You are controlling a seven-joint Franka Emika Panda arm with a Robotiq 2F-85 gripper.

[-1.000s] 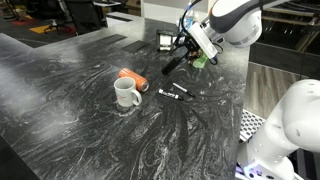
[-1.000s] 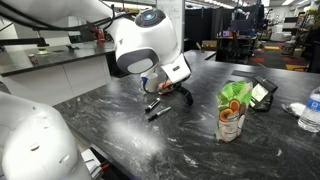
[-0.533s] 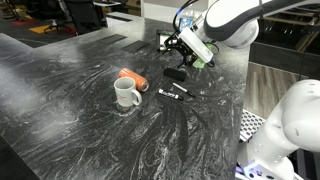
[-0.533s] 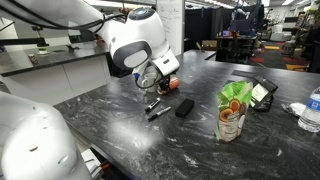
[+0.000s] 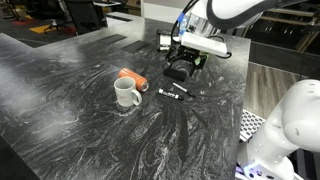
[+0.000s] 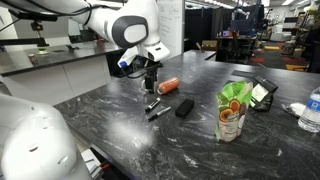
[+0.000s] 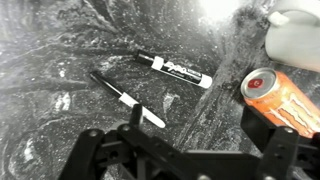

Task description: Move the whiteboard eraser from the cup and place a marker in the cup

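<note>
On the marbled table point(image 7: 50, 50), the end effector point(image 7: 195, 128) hangs spread, empty; the cup point(image 7: 296, 36) is cut off.

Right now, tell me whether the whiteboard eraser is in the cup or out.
Out: the whiteboard eraser lies on the countertop away from the cup.

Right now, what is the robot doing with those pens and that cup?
The robot's gripper is open and empty, and it hangs just above two markers that lie on the dark table. The black whiteboard eraser is out of the cup and lies on the table away from it. No marker sticks out of the cup, so picking one up and putting it in looks like the job left to do.
</note>
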